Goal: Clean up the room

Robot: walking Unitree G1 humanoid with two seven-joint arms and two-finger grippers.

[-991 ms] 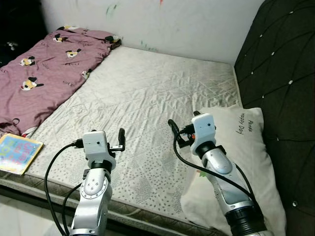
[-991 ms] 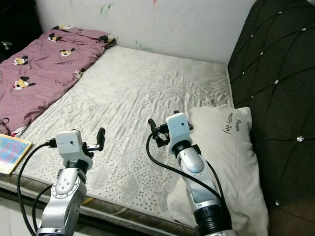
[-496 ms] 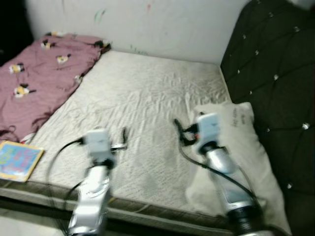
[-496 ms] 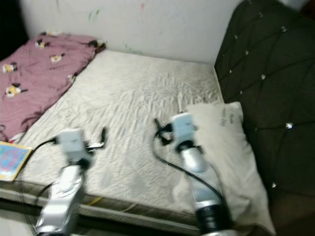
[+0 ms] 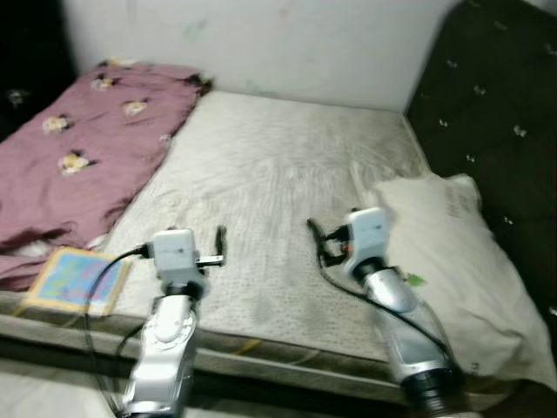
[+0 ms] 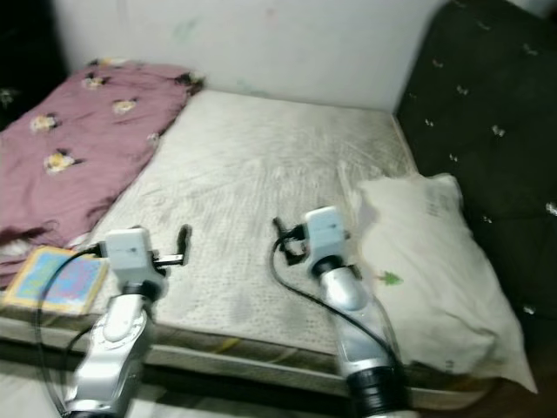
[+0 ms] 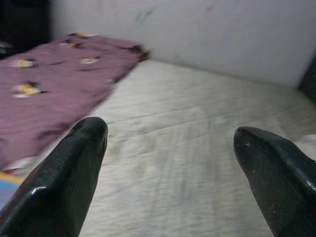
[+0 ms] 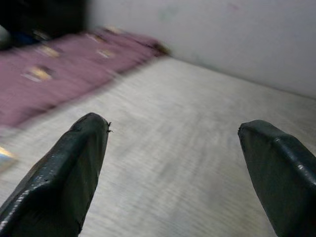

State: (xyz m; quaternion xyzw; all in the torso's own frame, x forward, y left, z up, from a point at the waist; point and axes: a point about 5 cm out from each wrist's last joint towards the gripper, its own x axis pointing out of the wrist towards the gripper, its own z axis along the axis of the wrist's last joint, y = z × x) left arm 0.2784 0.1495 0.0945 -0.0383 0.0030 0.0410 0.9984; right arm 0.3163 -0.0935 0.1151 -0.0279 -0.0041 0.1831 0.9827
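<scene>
Room cleanup target here is the bed: bare mattress (image 5: 261, 183) ahead of both grippers, with stray items on it. Left gripper (image 5: 219, 248) is held out over the near part of the mattress, fingers (image 7: 74, 168) spread wide apart, nothing between them. Right gripper (image 5: 318, 237) likewise, fingers (image 8: 69, 168) wide apart and empty, over the mattress just left of the pillow (image 5: 452, 252).

The colourful book (image 5: 77, 277) lies on the near mattress edge, off to the outer side of the left gripper and near it. Maroon blanket (image 5: 78, 157) is bunched beyond the book, well out to the left gripper's far side. Pillow sits just beside the right arm, against the dark headboard (image 5: 487, 104).

Step in hand looks like approach and scan, nothing picked yet. To do it well: let the view settle, as it's blurred now, then square up to one item. The book is the closest to the left gripper; come at it from the free edge so one finger can slide under, since it's flat and thin. Keep the cable loops off the mattress edge.

Versus a second ago: the camera has swung left and pulled back, so more of the book, blanket and the whole pillow are in view. Both grippers keep the same spread, arms hold about the same pose. Bed items haven't moved.
</scene>
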